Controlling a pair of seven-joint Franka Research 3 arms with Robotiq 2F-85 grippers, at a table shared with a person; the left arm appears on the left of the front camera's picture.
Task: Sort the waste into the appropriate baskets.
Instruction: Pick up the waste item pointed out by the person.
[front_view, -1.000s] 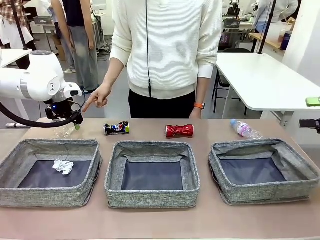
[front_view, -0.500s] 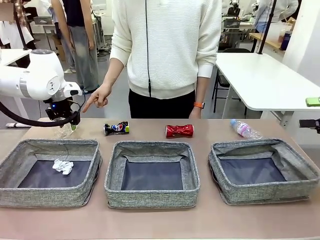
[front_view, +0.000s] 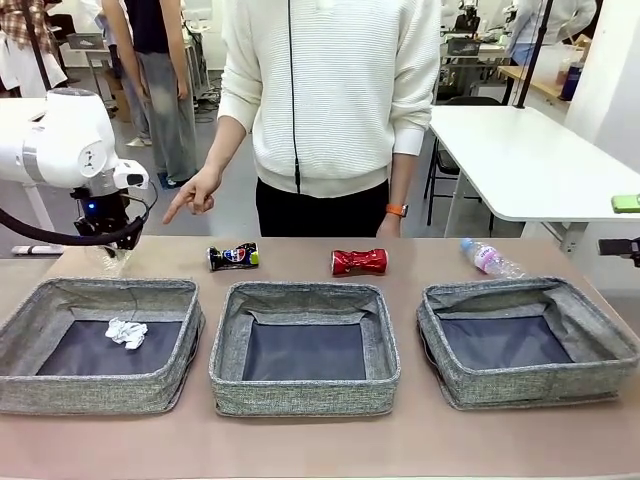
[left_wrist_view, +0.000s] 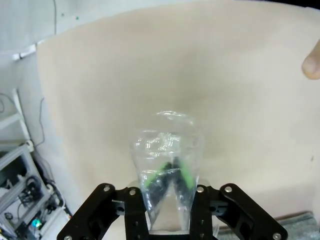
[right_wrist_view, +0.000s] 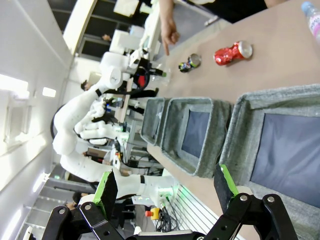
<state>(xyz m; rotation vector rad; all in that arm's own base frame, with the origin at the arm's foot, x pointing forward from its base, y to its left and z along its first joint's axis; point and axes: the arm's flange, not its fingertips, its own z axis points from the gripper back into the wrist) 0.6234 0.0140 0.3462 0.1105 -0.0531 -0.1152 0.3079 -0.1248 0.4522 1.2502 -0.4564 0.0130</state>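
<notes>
My left claw (left_wrist_view: 167, 172) is clamped tight on the wrinkly clear plastic piece (left_wrist_view: 168, 134), which wraps round my fingertips, pinched firmly, I'd say, just beyond the square grey woven-fabric basket (front_view: 60, 292).

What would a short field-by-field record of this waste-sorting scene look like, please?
left gripper: shut on wrinkly clear plastic piece, beyond left basket
right gripper: open, holding nothing
paper wad: inside left basket
dark-blue can, red can, small clear bottle: lying on table, towards the person's edge
person's hand: index finger pointing towards left gripper
</notes>
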